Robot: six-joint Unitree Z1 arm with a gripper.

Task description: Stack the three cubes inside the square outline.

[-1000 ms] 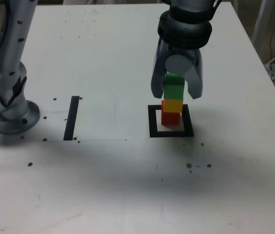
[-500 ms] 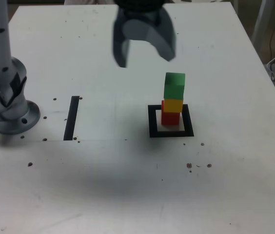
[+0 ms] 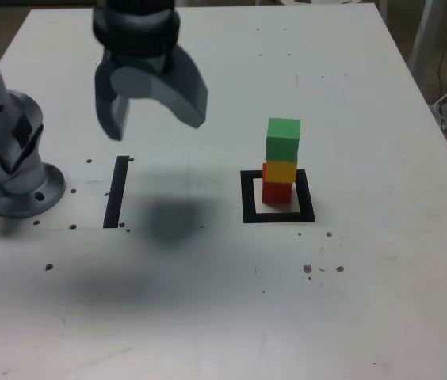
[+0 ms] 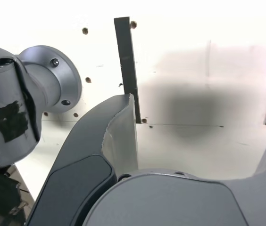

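- Inside the square outline (image 3: 278,196), on its white centre, we see the three cubes stacked in one column: the red cube (image 3: 276,191) at the bottom, the yellow cube (image 3: 280,171) on it, and the green cube (image 3: 283,139) on top.
- The green cube sits slightly off-line toward the exterior view's right.
- Nothing touches the stack.
- Well apart, toward the exterior view's left, the gripper (image 3: 150,103) hangs above the white surface (image 3: 223,301) with its jaws spread wide and empty; we see its shadow below.
- Under it lies a straight black strip (image 3: 117,191), also visible in the wrist view (image 4: 127,66).
- At the exterior view's far left stands the arm's grey base (image 3: 9,170).
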